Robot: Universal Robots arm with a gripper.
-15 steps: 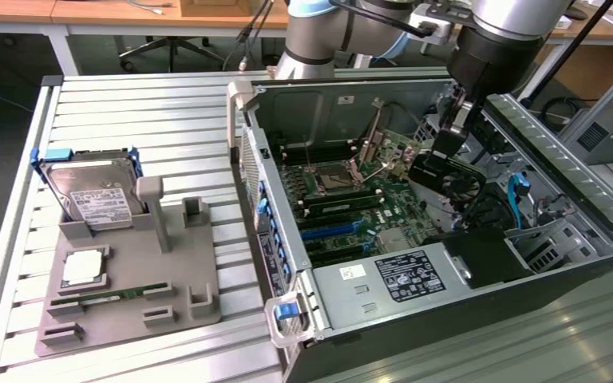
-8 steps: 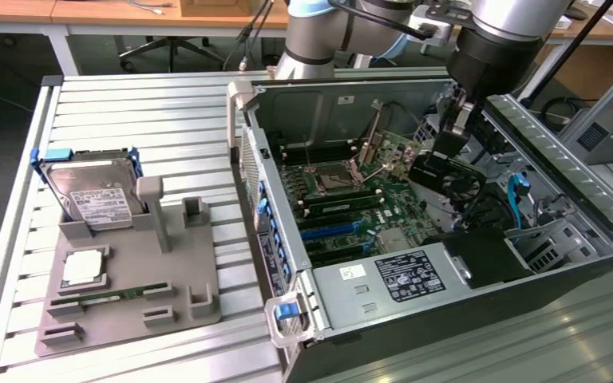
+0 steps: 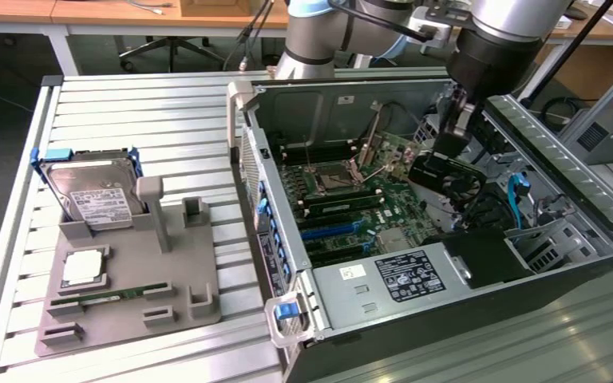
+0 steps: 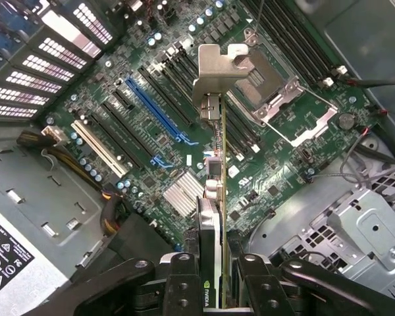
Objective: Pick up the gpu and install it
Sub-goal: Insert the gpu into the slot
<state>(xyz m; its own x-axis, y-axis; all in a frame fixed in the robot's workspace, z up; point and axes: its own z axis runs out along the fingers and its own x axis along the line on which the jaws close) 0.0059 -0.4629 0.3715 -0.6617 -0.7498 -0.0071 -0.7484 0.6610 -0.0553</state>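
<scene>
Gripper (image 4: 214,293) is closed on the gpu (image 4: 212,197). Fingers (image 4: 183,283) pinch both flat faces at one end of the card. Card hangs edge-on, silver bracket (image 4: 217,69) at the end away from the claw. Gpu sits inside the open PC case (image 3: 285,263), held above the motherboard (image 4: 151,151), over the strip between the blue slot (image 4: 155,112) and the CPU socket (image 4: 276,92).

Handling, my read: stiff board, moderate wt, heavier on the cooler side. Hard plastic + bare PCB, so fairly slick under pads. Fragile at the edge connector and small components. Best hold is across the flat faces, as now. Avoid the thin bracket, it could lever.

Containers:
- Case holds the motherboard, power supply (image 3: 418,275) at the near end, and loose cables.
- Grey tray (image 3: 195,307), at the exterior view's left, holds the hard drive (image 3: 93,195) standing up and the memory stick (image 3: 109,295) standing on its long edge.
- Tray also holds a silver square part (image 3: 83,267), poss. a CPU, too small to tell.
</scene>
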